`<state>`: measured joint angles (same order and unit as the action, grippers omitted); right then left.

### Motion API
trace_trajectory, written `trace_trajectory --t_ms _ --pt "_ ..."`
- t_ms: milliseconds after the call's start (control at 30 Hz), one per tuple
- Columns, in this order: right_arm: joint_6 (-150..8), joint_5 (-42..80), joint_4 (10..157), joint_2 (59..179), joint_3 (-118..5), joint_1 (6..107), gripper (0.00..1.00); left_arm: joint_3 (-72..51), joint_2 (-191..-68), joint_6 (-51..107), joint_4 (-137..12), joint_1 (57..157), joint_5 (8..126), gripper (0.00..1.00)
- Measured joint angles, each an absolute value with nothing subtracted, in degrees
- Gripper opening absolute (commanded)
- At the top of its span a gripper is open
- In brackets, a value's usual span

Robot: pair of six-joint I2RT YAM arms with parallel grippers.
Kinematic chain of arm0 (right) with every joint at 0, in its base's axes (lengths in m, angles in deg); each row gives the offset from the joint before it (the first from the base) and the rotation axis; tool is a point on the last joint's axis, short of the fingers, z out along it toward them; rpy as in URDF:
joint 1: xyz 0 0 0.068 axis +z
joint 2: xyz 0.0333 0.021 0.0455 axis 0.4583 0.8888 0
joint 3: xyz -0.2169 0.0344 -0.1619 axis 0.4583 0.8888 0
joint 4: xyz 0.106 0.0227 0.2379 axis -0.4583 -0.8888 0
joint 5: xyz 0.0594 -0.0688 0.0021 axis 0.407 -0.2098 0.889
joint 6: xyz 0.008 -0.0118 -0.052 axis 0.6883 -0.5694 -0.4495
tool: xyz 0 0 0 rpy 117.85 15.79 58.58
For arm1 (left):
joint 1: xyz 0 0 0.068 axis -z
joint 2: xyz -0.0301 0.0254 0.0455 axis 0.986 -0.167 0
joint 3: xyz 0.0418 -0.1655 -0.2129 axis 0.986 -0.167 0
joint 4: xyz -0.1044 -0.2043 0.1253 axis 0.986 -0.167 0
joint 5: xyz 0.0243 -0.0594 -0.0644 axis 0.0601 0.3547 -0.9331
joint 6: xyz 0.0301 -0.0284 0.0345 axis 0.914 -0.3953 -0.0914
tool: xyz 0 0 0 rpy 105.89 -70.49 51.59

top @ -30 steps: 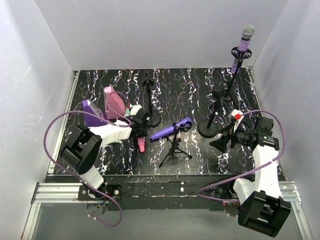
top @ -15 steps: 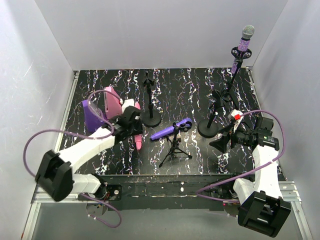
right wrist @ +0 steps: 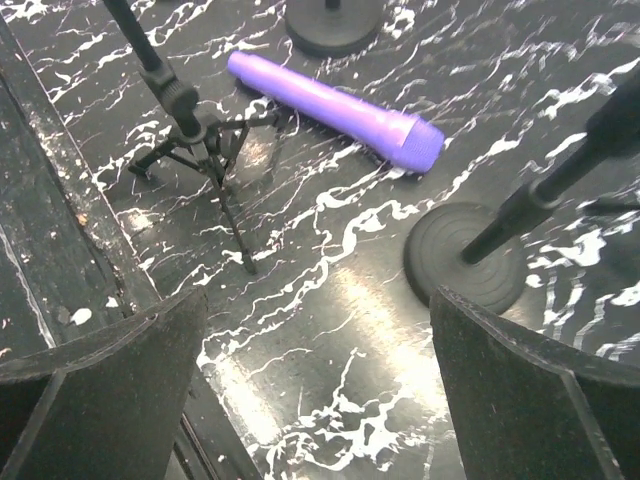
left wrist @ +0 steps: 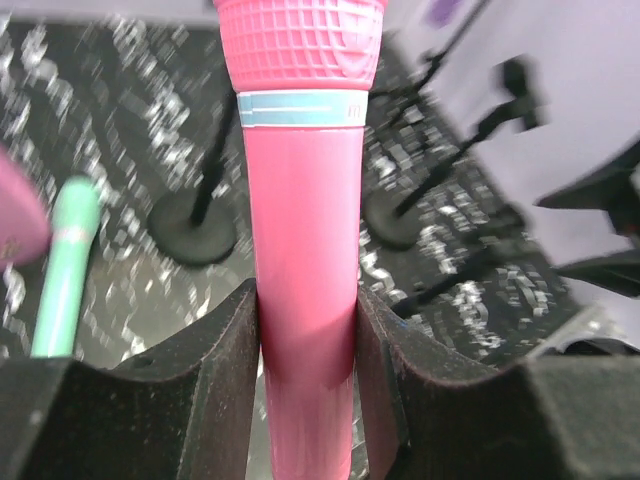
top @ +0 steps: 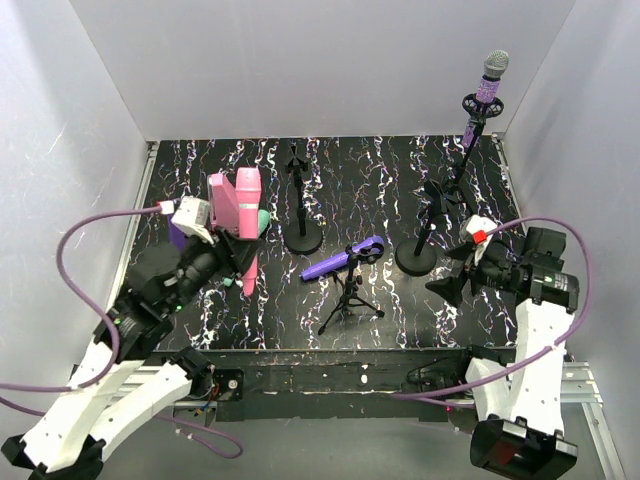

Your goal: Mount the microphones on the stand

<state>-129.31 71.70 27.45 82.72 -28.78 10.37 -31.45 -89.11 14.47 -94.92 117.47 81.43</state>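
Note:
My left gripper point(top: 243, 258) is shut on the pink microphone point(top: 248, 205) and holds it upright above the table's left side; in the left wrist view the pink microphone point(left wrist: 305, 250) sits between both pads of the gripper point(left wrist: 307, 400). The mint green microphone point(left wrist: 65, 265) lies on the table behind it. The plain purple microphone point(top: 340, 260) lies by a small tripod stand point(top: 348, 295), and shows in the right wrist view point(right wrist: 335, 110). The glittery purple microphone point(top: 487, 90) sits on the tall stand at the back right. My right gripper point(top: 450, 285) is open and empty point(right wrist: 320, 390).
A pink wedge point(top: 224, 200) stands beside the held microphone; a purple wedge point(top: 177, 235) is mostly hidden behind my left arm. Two round-base stands point(top: 303, 238) point(top: 418, 258) rise mid-table. The round base point(right wrist: 465, 255) lies just ahead of my right gripper. White walls enclose the table.
My left arm has risen and lifted the pink microphone off the table, turning it upright. My right gripper has shifted slightly and stays open.

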Motion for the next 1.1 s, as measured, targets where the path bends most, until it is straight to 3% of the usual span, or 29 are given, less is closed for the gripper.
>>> trace_trajectory --t_ms 133,400,767,933,1100 --pt "-135.4 71.2 17.7 82.9 -40.1 10.4 0.98 -23.0 -90.6 19.1 -91.0 117.5 71.7 0.0" --pt "-144.3 76.2 9.4 85.1 -50.7 10.5 0.98 -9.2 -112.4 20.2 -74.6 118.8 51.2 0.0" --pt "-141.5 86.9 7.5 91.2 -56.1 11.9 0.97 3.3 -138.3 29.4 -65.2 139.1 50.7 0.0" --pt "-121.1 92.3 14.2 90.3 -58.1 11.9 0.95 3.3 -141.3 32.2 -62.3 139.8 52.9 0.0" --pt "-81.9 92.7 48.0 82.2 -48.0 12.0 0.94 3.3 -141.4 32.8 -57.9 139.8 55.4 0.0"
